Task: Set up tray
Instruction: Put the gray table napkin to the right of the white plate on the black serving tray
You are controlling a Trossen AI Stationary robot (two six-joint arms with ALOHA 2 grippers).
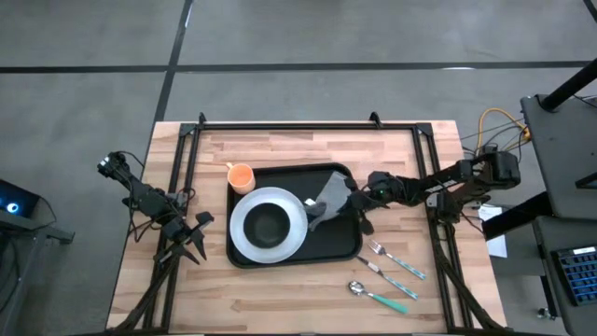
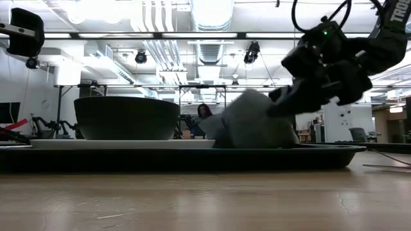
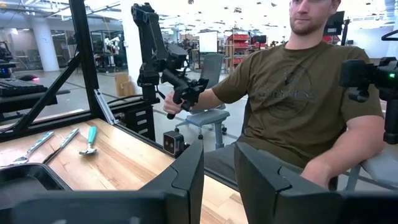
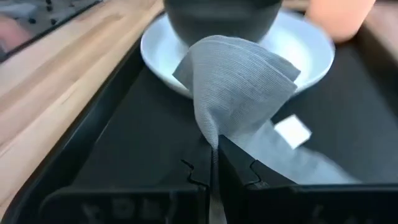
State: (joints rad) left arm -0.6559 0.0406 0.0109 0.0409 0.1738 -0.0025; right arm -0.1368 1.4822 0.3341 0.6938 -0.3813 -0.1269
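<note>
High view: tray (image 1: 338, 245) under right claw (image 1: 347, 199).

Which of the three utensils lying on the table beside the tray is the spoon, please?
The spoon is the one nearest the table's front edge, with a round bowl and teal handle. The fork and knife lie closer to the tray.

Dark jointed arms (image 1: 424, 187), yellow cables (image 1: 499, 126)

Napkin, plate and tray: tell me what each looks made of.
Napkin: grey woven cloth, fine ribbed weave, folding softly where the right gripper pinches it.
Plate: smooth glossy white, probably ceramic or melamine.
Tray: matte black, likely plastic; moulded rounded corners and low rim.
</note>
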